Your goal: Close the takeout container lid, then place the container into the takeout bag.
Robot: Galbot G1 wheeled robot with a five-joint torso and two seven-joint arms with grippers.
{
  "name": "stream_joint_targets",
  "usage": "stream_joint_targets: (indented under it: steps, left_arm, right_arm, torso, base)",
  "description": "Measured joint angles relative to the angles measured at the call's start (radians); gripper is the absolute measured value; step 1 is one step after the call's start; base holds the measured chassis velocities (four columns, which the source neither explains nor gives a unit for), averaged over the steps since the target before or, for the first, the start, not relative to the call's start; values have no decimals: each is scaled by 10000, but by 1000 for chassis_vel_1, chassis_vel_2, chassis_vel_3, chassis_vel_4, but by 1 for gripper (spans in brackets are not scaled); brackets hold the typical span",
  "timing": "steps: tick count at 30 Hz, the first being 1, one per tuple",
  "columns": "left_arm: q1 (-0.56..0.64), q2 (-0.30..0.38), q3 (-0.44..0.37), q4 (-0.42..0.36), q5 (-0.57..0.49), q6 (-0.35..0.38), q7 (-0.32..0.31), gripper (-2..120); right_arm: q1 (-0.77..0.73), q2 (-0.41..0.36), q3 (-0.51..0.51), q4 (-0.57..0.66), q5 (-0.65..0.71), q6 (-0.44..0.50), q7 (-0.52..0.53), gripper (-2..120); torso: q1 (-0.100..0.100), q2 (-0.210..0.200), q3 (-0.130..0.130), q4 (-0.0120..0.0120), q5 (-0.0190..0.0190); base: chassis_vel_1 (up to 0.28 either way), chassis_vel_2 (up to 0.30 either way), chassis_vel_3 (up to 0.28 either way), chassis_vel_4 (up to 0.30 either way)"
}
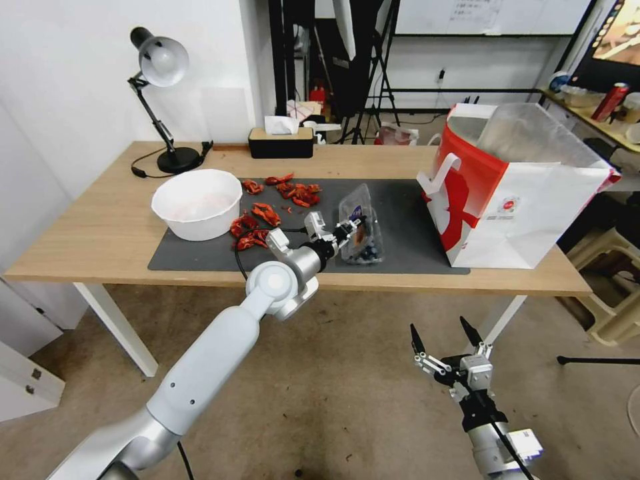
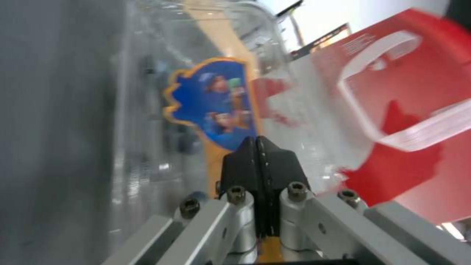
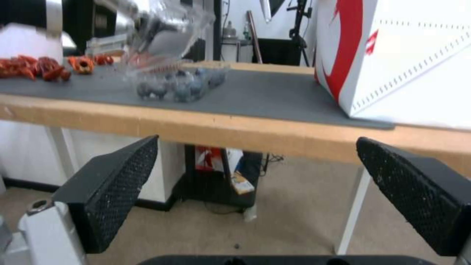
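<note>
Here one takeout container, its lid met by the closed left pincer; right pincer gapes empty.

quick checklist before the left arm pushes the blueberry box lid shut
1. Left tool on the lid: ok, fingers shut together at the lid's face.
2. Lid closed: not ok, it stands raised above the takeout container.
3. Container seated on the grey mat: ok, berries sit in the base.
4. Takeout bag ready: ok, upright and open at the top, to the container's right.
5. Right tool clear: ok, open, hanging below the table's edge.
6. Firm grip on the lid: cannot tell.
</note>
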Motion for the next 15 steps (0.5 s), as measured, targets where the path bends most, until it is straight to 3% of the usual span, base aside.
stream_joint_targets:
  steps: [11,15]
  left_arm:
    - [-167,114,97,55,319,552,-449,0]
    - [-210,122,163,126,449,603,-540,0]
  right_arm:
    - [251,-438,112,587,1049,-645,-75,100]
    - [491,-777,130,1002,3026,-1423,-246,100]
  torso:
    - [0,1,0,0,1]
    - [0,0,0,0,0]
  base:
    - [0,0,0,0]
    - [0,0,0,0]
